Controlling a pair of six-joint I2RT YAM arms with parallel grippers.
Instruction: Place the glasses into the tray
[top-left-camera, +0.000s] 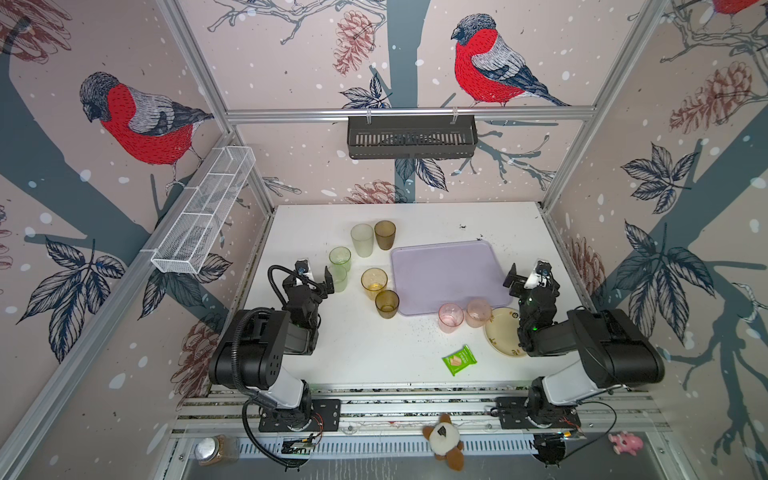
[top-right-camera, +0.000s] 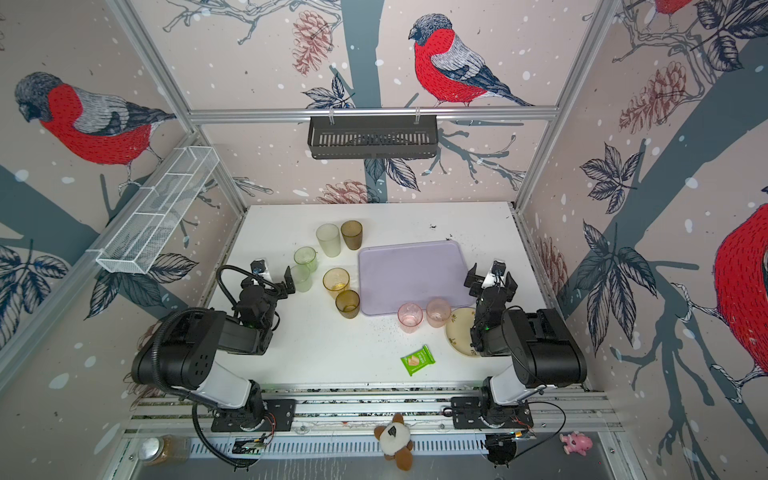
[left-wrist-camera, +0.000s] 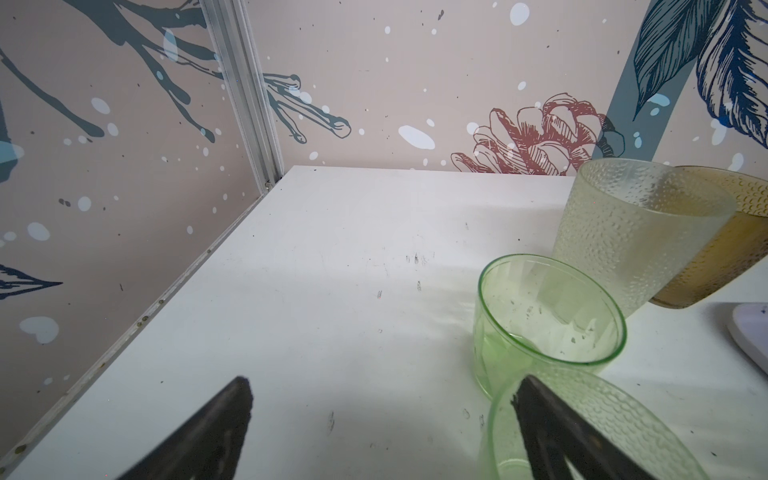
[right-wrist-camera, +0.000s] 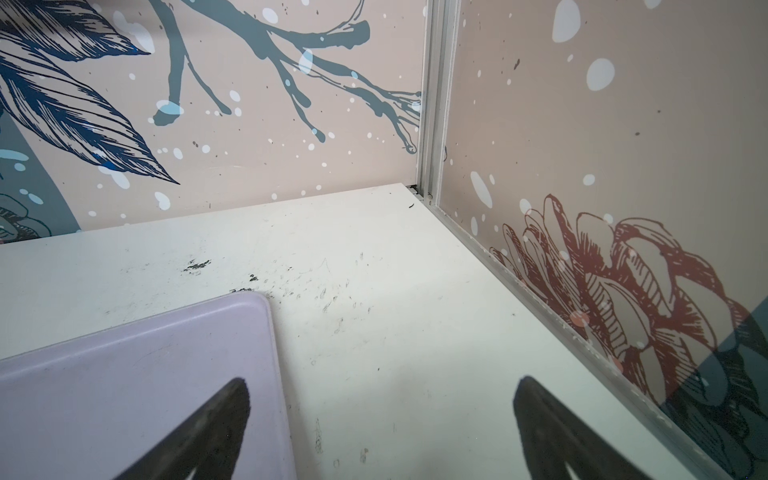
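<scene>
My right arm covers the 3 o'clock side of the plate (top-left-camera: 500, 332). A finger (left-wrist-camera: 540, 411) of my left tool (left-wrist-camera: 382, 380) hides part of the nearer green glass (left-wrist-camera: 615, 407). In the left wrist view that glass and the far brown glass (left-wrist-camera: 727, 257) are cut off by the frame, and only a corner of the tray (left-wrist-camera: 754, 328) shows.

My left tool is spread wide and holds nothing. One finger stands right against the nearer green glass, and I cannot tell whether it touches. My right tool (right-wrist-camera: 383, 380) is spread just as wide and is also empty. It hangs at the tray's 3 o'clock edge with one finger over the tray.

The tray lies flat near the middle of the counter (top-left-camera: 374, 353). All eight glasses stand upright on the counter, outside the tray. Six are on its 9 to 10 o'clock side:
- the frosted glass (top-left-camera: 362, 240)
- the far brown glass
- the farther green glass (top-left-camera: 340, 257)
- the nearer green glass
- the amber glass (top-left-camera: 374, 282)
- the near brown glass (top-left-camera: 387, 304)

The two pink glasses (top-left-camera: 451, 317) stand side by side at its 6 o'clock edge, just beside the rim.

The print on the green packet (top-left-camera: 459, 360), at 6 o'clock from the pink glasses, is too small to read.
</scene>
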